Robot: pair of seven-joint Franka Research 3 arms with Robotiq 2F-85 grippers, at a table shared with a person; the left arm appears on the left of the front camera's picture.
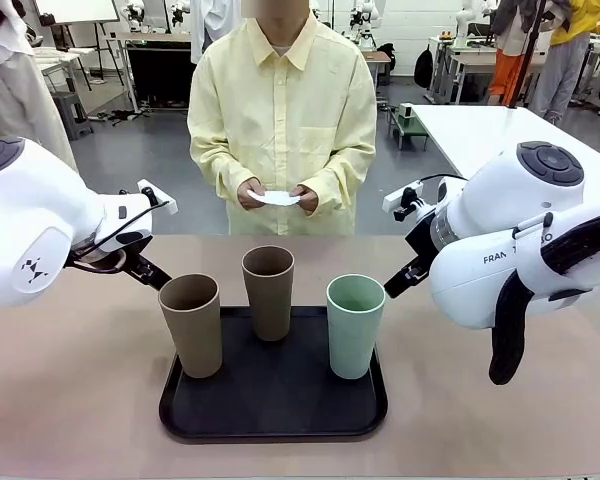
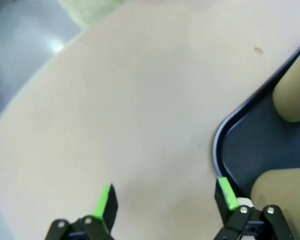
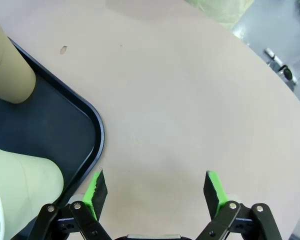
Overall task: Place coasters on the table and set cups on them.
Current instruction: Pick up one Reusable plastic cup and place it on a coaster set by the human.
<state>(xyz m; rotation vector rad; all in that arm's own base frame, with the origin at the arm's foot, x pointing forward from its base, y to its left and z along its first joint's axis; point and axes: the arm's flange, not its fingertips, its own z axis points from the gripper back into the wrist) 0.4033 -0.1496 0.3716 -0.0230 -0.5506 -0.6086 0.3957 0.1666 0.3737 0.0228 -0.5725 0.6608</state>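
Note:
Three cups stand on a black tray (image 1: pixel 270 425): a tan cup (image 1: pixel 192 324) at the left, a darker tan cup (image 1: pixel 269 292) at the back, and a mint green cup (image 1: pixel 354 325) at the right. The person across the beige table (image 1: pixel 70 400) holds white coasters (image 1: pixel 276 198) in both hands at waist height. My left gripper (image 2: pixel 165 200) hovers open over bare table beside the tray's corner (image 2: pixel 221 135). Just off the tray's right edge (image 3: pixel 97 135) my right gripper (image 3: pixel 152 189) is open, with the mint cup (image 3: pixel 20 185) close by.
My two white arms (image 1: pixel 40 225) (image 1: pixel 520 240) flank the tray on either side. A white-topped table (image 1: pixel 500 130) stands at the back right. Bare tabletop lies left, right and beyond the tray.

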